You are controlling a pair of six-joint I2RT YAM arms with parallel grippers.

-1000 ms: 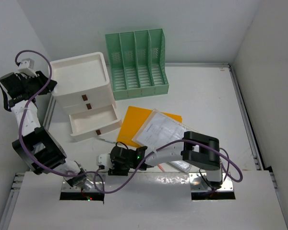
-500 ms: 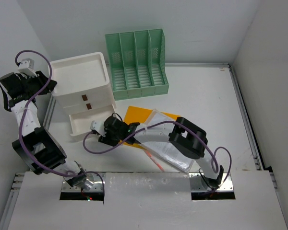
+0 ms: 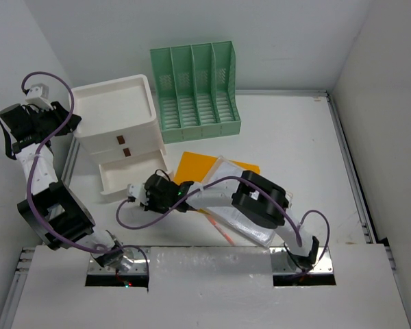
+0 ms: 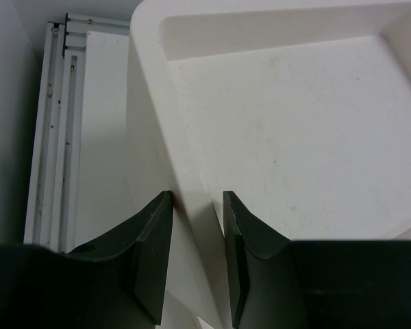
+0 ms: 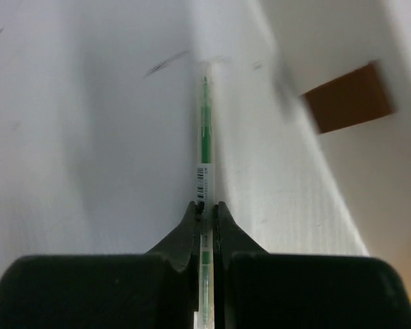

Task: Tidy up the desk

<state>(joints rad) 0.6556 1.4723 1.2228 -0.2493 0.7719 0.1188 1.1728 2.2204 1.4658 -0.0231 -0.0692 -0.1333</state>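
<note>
Closure is the change: the right jaws have swung from near the arm bases to the foot of the open drawer (image 3: pixel 133 175) and pinched shut on the green pen (image 5: pixel 204 137), which lies straight ahead of them on the white counter (image 3: pixel 288 137), so one stray item looks ready for putting away. Close on their right rises that drawer's front with its brown handle (image 5: pixel 348 97), while bare counter lies open on their left. Left jaws stand narrow, pinching the rim of the drawer box (image 4: pixel 281 123), the counter's metal rail (image 4: pixel 55 137) off to their left.
</note>
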